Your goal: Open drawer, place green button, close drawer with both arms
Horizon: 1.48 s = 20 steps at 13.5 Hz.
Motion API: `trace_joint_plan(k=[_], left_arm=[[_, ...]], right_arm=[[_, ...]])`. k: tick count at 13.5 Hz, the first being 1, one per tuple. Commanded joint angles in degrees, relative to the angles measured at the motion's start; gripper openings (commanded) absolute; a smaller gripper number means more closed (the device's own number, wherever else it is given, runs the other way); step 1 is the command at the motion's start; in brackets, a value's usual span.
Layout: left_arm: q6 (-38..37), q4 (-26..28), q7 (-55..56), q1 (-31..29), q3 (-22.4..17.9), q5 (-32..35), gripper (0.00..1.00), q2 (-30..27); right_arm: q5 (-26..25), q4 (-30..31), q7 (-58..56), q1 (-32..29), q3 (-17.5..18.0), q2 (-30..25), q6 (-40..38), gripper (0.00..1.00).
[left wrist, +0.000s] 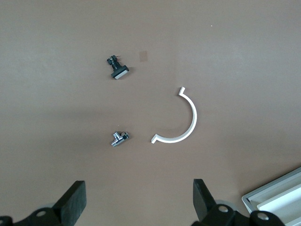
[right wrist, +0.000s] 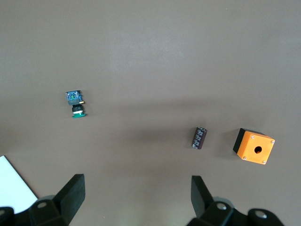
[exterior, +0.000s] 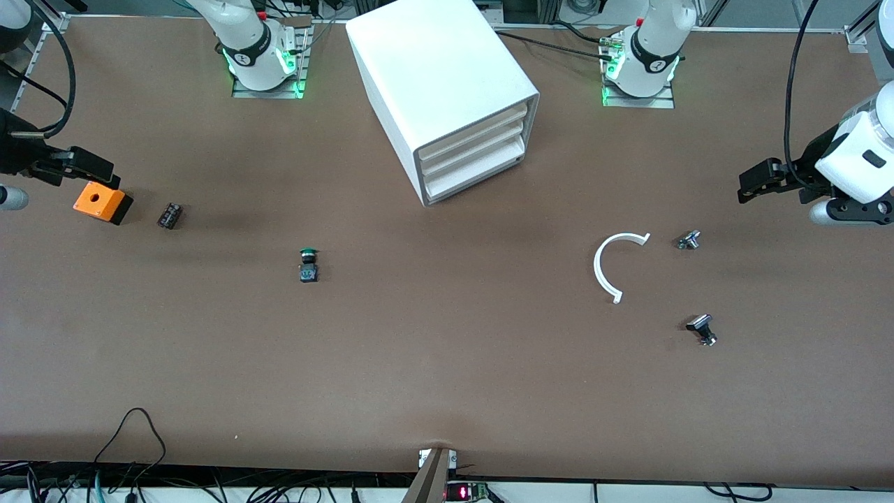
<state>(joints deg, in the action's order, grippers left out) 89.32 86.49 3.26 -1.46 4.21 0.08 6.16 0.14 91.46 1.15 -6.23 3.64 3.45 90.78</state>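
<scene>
The white cabinet stands between the two arm bases; its lowest drawer sits pushed in flush. The green-capped button lies on its side on the table, nearer the front camera than the cabinet; the right wrist view also shows the button. My right gripper hangs open and empty over the right arm's end of the table, high up; the same gripper shows wide apart jaws. My left gripper hangs open and empty over the left arm's end; in its wrist view this gripper holds nothing.
An orange box with a hole and a small black part lie at the right arm's end. A white curved strip and two metal bits lie toward the left arm's end. The cabinet corner shows beside the left gripper.
</scene>
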Motion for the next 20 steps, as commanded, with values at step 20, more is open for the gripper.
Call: trace_joint_plan(k=[20], left_arm=[[-2.0,-0.9,-0.4,-0.4,1.0,0.2,1.0,-0.6]], right_arm=[[-0.2,-0.7,0.4,0.0,-0.4,3.5,3.0,1.0]])
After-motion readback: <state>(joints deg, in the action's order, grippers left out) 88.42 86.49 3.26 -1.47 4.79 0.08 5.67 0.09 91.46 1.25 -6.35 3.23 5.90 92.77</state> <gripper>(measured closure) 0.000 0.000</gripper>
